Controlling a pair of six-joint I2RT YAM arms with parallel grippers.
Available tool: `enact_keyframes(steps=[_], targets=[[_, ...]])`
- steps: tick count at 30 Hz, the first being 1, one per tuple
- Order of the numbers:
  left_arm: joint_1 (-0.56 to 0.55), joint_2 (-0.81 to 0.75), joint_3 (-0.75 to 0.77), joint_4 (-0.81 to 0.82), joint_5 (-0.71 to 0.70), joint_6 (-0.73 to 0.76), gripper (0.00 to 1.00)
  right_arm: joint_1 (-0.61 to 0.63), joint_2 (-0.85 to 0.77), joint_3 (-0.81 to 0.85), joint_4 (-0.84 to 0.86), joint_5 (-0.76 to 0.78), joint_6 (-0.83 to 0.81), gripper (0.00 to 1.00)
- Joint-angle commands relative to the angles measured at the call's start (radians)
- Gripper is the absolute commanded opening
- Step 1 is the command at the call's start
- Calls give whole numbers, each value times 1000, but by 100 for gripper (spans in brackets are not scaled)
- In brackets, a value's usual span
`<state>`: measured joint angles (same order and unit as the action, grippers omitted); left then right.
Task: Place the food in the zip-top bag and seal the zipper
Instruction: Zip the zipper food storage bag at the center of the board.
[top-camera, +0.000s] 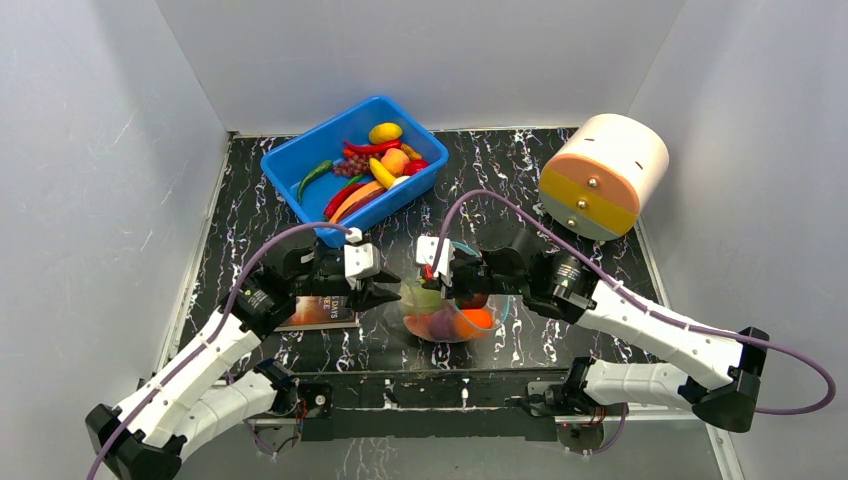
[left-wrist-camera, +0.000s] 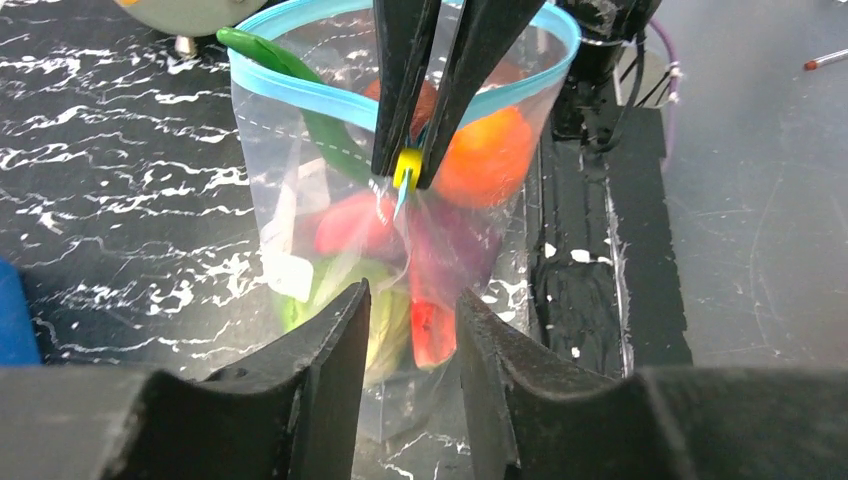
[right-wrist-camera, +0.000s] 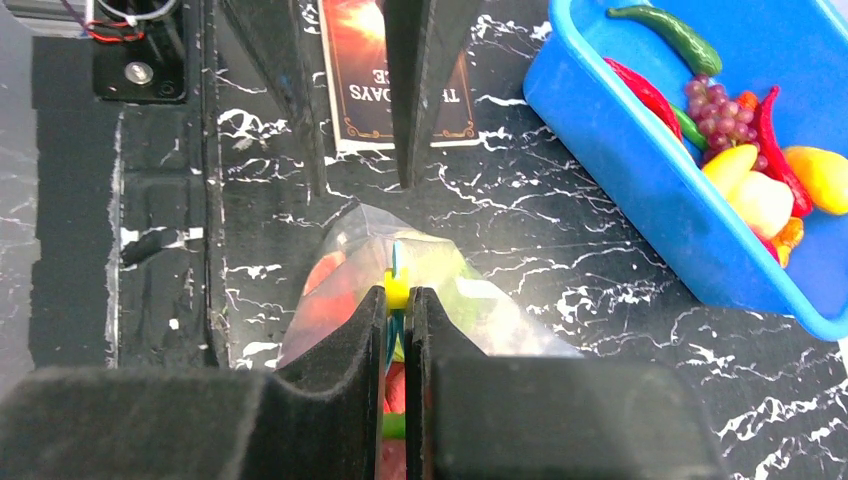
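Holding colourful toy foods (left-wrist-camera: 480, 155), the clear plastic zip-top bag (left-wrist-camera: 290, 180) gapes unsealed (left pincer (left-wrist-camera: 412, 300) parted, empty), right pincer (right-wrist-camera: 398, 297) clamping its blue-green zipper strip (left-wrist-camera: 300, 98).

The black marbled counter (top-camera: 500, 165) carries the bag (top-camera: 440, 325), a bin (top-camera: 350, 165) behind it, a card (top-camera: 325, 312) to its left, and a drum (top-camera: 603, 175) behind-right.

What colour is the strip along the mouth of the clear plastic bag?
Light blue-green. The zipper strip shows best in the left wrist view.
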<state>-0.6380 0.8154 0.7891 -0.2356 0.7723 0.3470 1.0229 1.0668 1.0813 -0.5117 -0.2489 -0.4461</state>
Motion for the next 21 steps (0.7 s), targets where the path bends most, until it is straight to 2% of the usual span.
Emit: enact_keyframes(steps=[1, 8, 9, 12, 14, 17, 21], targets=[[1, 22, -20, 141, 119, -49, 37, 0, 5, 23, 105, -61, 18, 0], [1, 84, -14, 197, 152, -65, 39, -1, 31, 31, 127, -83, 29, 0], [1, 89, -16, 211, 164, -71, 35, 0, 35, 33, 131, -84, 32, 0], [1, 105, -15, 218, 170, -70, 12, 0, 42, 38, 136, -81, 36, 0], [1, 104, -17, 213, 167, -65, 0, -1, 43, 38, 132, -80, 37, 0], [1, 80, -29, 217, 162, -64, 0, -1, 42, 34, 112, -64, 35, 0], [1, 26, -43, 178, 81, -62, 0, -1, 15, 22, 59, 5, 18, 0]])
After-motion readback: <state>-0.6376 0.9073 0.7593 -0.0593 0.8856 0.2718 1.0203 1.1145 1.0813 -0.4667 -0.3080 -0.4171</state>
